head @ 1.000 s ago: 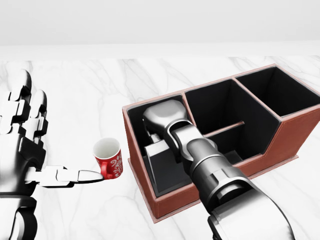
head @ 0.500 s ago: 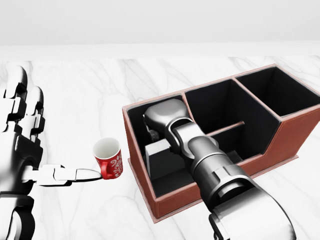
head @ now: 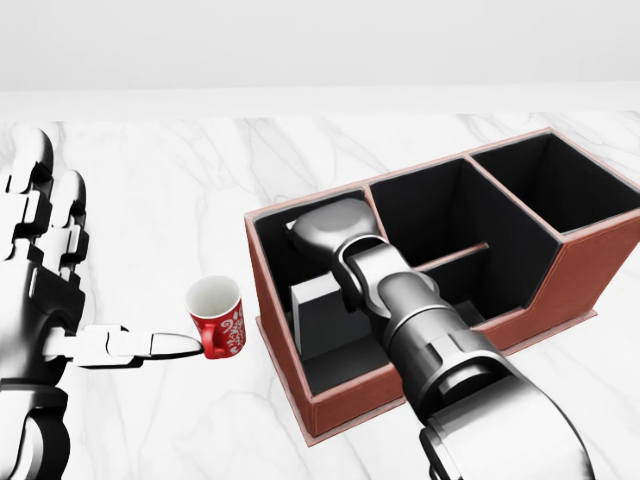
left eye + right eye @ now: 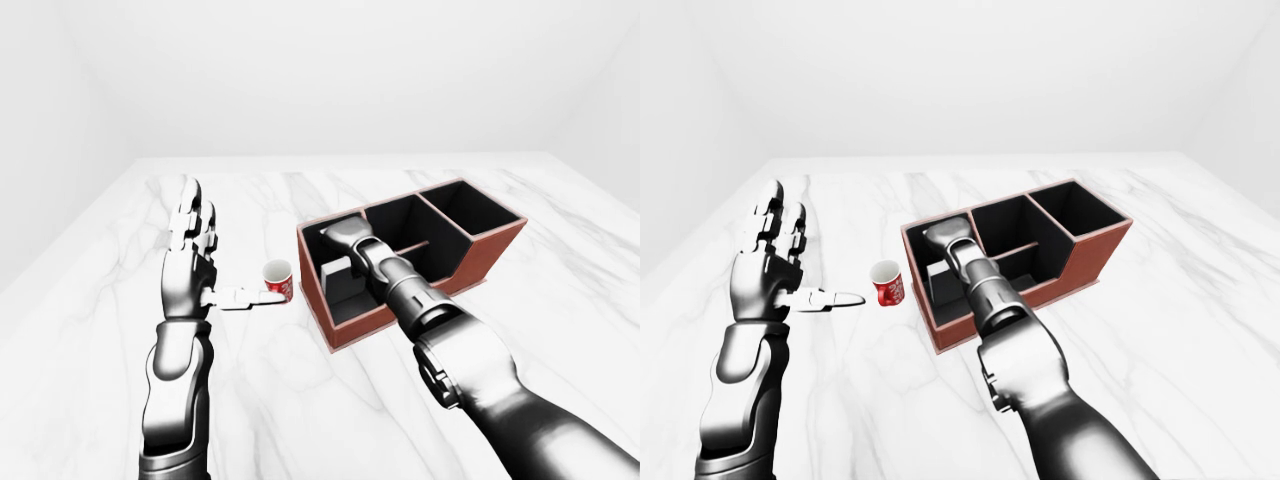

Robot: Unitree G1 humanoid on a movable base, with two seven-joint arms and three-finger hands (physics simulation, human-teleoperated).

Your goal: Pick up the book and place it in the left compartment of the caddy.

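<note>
The book (image 3: 322, 312), dark with a pale top edge, stands upright in the left compartment (image 3: 272, 245) of the brown caddy (image 3: 565, 262). My right hand (image 3: 325, 238) hovers just above the book, inside the top of that compartment. It is clear of the book and holds nothing; its fingers are mostly hidden under the back of the hand. My left hand (image 3: 105, 265) is raised at the view's left, open and empty, fingers up. Its thumb points at a red mug (image 3: 218, 316).
The red mug stands on the white marble table (image 3: 170, 190) just left of the caddy, well clear of my left thumb tip. The caddy's middle (image 3: 440, 215) and right (image 3: 560, 180) compartments are black inside. My right forearm (image 3: 430, 340) crosses the caddy's near wall.
My right hand has risen slightly within the left compartment, leaving the book standing there. My left hand has drifted slightly up and left. The caddy and mug have not moved.
</note>
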